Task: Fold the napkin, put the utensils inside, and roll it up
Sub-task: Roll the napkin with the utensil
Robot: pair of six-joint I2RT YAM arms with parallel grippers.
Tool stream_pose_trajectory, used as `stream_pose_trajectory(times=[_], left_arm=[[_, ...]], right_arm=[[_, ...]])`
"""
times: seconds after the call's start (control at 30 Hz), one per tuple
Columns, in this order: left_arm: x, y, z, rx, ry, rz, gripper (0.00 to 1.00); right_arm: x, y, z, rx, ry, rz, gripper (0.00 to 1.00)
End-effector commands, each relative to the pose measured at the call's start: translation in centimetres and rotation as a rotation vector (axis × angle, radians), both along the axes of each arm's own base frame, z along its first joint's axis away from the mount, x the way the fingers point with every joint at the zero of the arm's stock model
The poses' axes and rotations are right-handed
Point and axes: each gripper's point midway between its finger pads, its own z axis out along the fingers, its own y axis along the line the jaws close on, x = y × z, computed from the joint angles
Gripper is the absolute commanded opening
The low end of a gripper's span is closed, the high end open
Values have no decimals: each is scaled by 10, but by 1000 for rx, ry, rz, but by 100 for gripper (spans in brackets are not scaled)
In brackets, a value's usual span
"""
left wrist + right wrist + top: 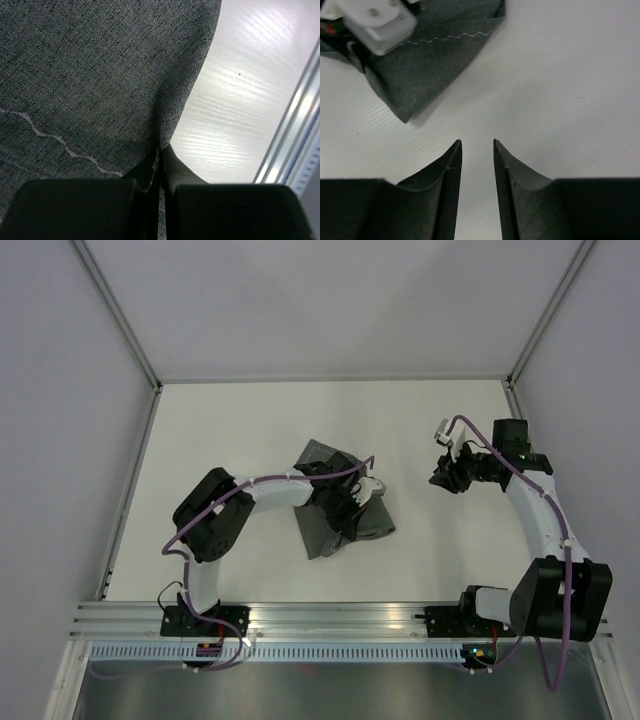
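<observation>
The napkin (pixel 322 532) is a dark grey cloth, crumpled and partly folded, in the middle of the table. My left gripper (pixel 348 512) sits on it and is shut on a fold of it. In the left wrist view the cloth (pixel 100 75) fills most of the frame, with its wavy stitched line, and it is pinched between the closed fingers of the left gripper (pixel 161 150). My right gripper (pixel 447 478) is open and empty, well to the right of the napkin. The right wrist view shows this gripper (pixel 477 142) over bare table, with the napkin's corner (pixel 435 55) ahead. No utensils show.
The white table (pixel 250 420) is bounded by grey walls at the back and sides, and an aluminium rail (pixel 330 618) runs along the near edge. The left arm's white wrist part (pixel 377 20) shows at the top left of the right wrist view.
</observation>
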Motion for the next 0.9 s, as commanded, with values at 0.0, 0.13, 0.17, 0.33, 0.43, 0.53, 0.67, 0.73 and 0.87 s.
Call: stream_pose_trajectory(times=[0.0,0.13,0.17,0.33,0.43,0.53,0.67,0.73,0.87], left_arm=[[-4,-10,16,-88,170,-17,2],[0,-12,19,-126,270,-10,2],[0,-15,23,-144,294,-16,2],[8,-13,23,-178,376,-5,2],[10,-14,25,-195,418,-6,2],[12,-13,26,-207,447,-5,2],[11,-12,25,-217,482,-6,2],[11,-10,23,-215,487,-4,2],[9,-8,18,-208,507,0,2]], right_arm=[[-29,33,7,1,-118,212,38],[-50,58,3,-21,-144,309,42],[-57,65,1,-26,-144,341,43],[-80,83,-16,-58,-150,440,49],[-85,94,-29,-89,-170,476,51],[-90,107,-39,-115,-200,509,54],[-93,131,-52,-165,-290,534,59],[-86,135,-59,-204,-372,505,65],[-90,152,-77,-255,-433,534,69]])
